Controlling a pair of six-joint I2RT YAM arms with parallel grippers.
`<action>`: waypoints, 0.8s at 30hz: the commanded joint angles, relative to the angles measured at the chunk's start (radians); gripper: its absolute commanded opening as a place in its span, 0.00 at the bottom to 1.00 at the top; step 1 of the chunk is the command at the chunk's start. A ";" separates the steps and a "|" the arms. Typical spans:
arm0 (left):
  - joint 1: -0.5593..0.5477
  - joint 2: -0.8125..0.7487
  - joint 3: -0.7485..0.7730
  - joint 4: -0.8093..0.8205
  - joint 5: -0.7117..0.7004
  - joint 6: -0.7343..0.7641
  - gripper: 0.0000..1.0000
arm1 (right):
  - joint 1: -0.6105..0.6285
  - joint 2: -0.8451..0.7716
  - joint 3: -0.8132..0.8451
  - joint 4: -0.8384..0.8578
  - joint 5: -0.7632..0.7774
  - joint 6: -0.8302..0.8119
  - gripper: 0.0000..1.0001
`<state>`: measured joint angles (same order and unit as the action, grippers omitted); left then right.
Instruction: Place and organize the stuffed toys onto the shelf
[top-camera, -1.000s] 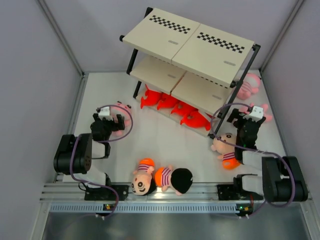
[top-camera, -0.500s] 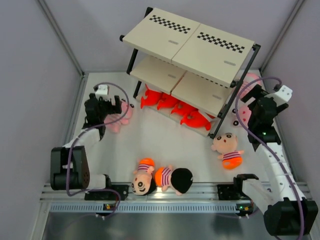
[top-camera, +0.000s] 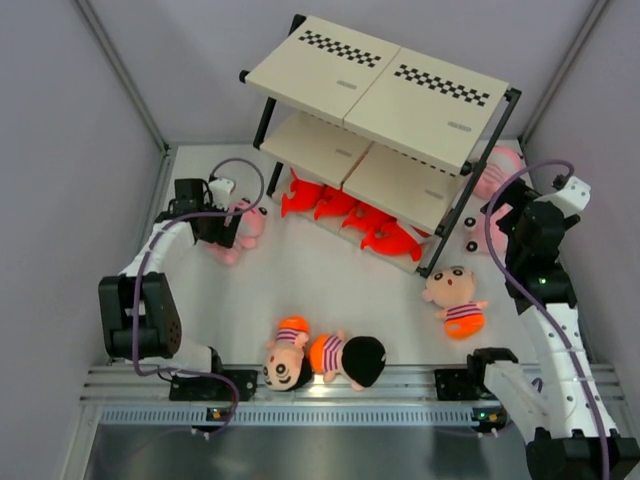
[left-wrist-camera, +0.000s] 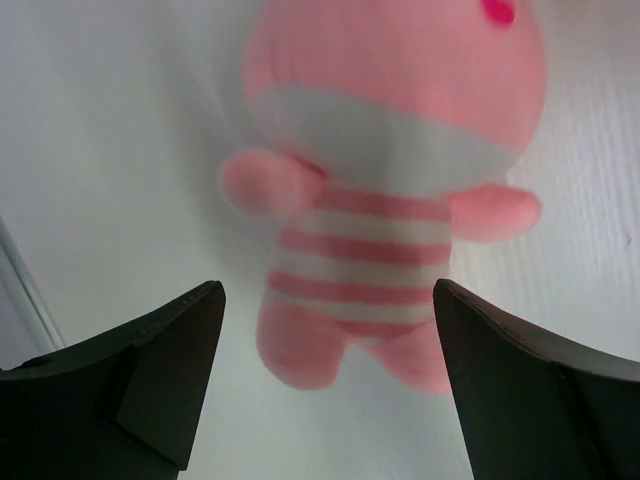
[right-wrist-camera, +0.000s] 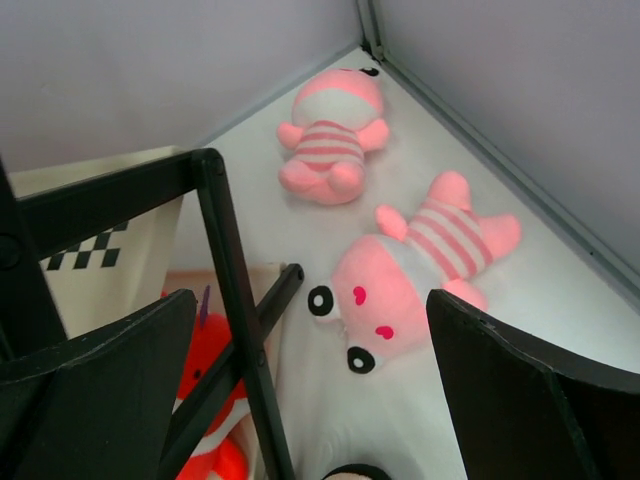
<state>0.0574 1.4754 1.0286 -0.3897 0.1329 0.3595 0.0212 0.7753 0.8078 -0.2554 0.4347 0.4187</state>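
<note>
Pale grey walls (top-camera: 60, 200) around white tabletop (top-camera: 330, 280)

Even, bright overhead light; soft shadow under shelf (top-camera: 380, 100). Left wrist view blurred; pink plush (left-wrist-camera: 385, 180) out of focus.

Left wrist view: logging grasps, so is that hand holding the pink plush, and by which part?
Nothing is held: the left hand hangs open over the pink plush, fingers apart from it.

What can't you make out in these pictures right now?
- Top view: the left gripper covers part of the left plush.
- Left wrist: its face is blurred and cut by the top edge.
- Top view: the shelf and right arm hide much of the right plushes.
- Red things under the shelf: mostly covered by it.
</note>
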 joint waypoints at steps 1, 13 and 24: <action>0.007 0.022 -0.015 -0.130 -0.049 0.082 0.90 | -0.004 -0.015 0.088 -0.044 -0.080 -0.027 1.00; 0.004 0.134 -0.002 -0.185 0.000 0.061 0.00 | -0.004 0.027 0.093 -0.071 -0.105 -0.031 0.99; 0.005 -0.198 0.457 -0.467 -0.018 -0.016 0.00 | -0.003 0.002 0.093 -0.064 -0.106 -0.011 0.99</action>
<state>0.0593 1.3735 1.3090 -0.7803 0.0978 0.3885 0.0212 0.7963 0.8536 -0.3344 0.3382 0.3958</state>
